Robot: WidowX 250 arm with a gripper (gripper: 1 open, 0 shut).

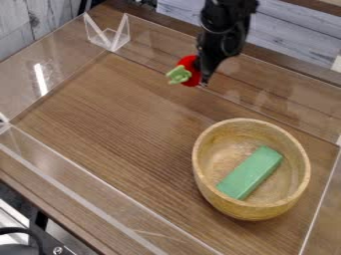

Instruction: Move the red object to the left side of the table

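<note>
One steady carry toward nine o'clock, across the tabletop [100, 110], is what I judge this step needs, taking left as the camera sees it and reading every clock direction in its view. The bowl [202, 180] sits well off at about five o'clock from me, so it should give no trouble. The clear stand [110, 35] at ten o'clock is the likelier snag; I would pass on its six o'clock side. I would move level, without jerks, since a small rounded load could twist or slip. Over the left part I would lower straight down, let it touch, then part the fingers gently so it does not roll.

My claw [201, 61] is closed on the toy [192, 66], pinching it. The toy lies at the fingertips, poking out toward eight o'clock, its pale leafy end [178, 75] outermost. How high it hangs, I cannot tell from this view.
</note>
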